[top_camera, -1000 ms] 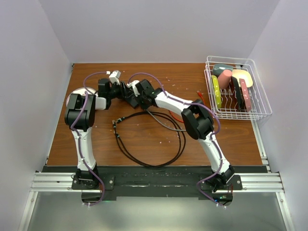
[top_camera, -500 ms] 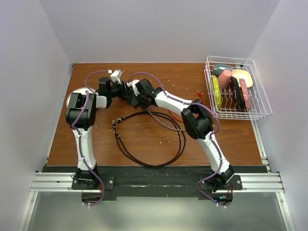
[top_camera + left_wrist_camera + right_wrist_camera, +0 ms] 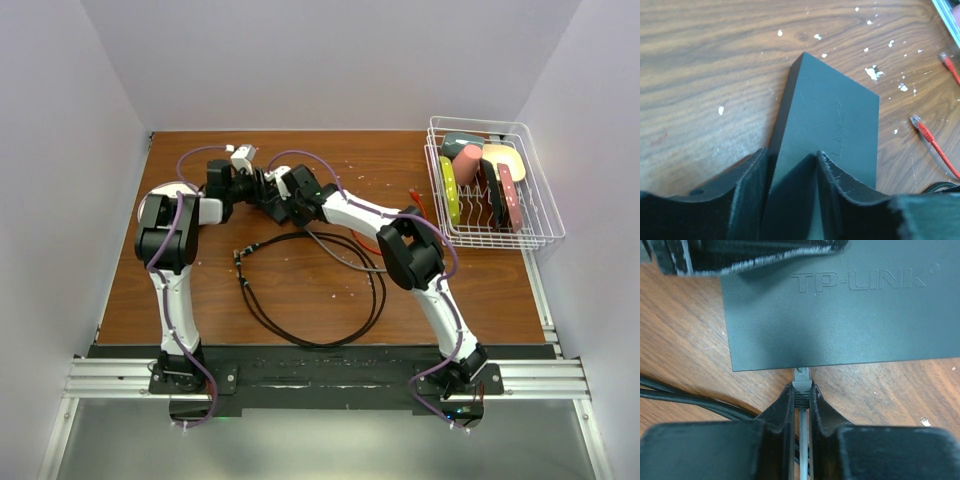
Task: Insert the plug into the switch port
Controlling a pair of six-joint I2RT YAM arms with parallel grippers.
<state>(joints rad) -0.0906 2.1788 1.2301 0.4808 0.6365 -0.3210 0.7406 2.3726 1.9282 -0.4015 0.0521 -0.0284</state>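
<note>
The flat black switch box (image 3: pixel 840 315) lies on the wooden table; it also shows in the left wrist view (image 3: pixel 827 140). Its ports are on the near long edge, hidden from above. My right gripper (image 3: pixel 801 390) is shut on the grey plug (image 3: pixel 801 379) of a grey cable. The plug's tip touches the box's near edge, partly under it. My left gripper (image 3: pixel 790 165) is partly open at the box's end, one finger (image 3: pixel 752 185) on its side, the other on its top. In the top view both grippers meet at the back middle of the table (image 3: pixel 262 187).
A black cable (image 3: pixel 310 290) loops on the table in front of the arms. A red cable with clear plugs (image 3: pixel 927 135) lies right of the box. A white wire rack (image 3: pixel 490 185) with coloured items stands at the back right.
The left arm's elbow shifted slightly; otherwise both grippers stay at the box with no clear movement.
</note>
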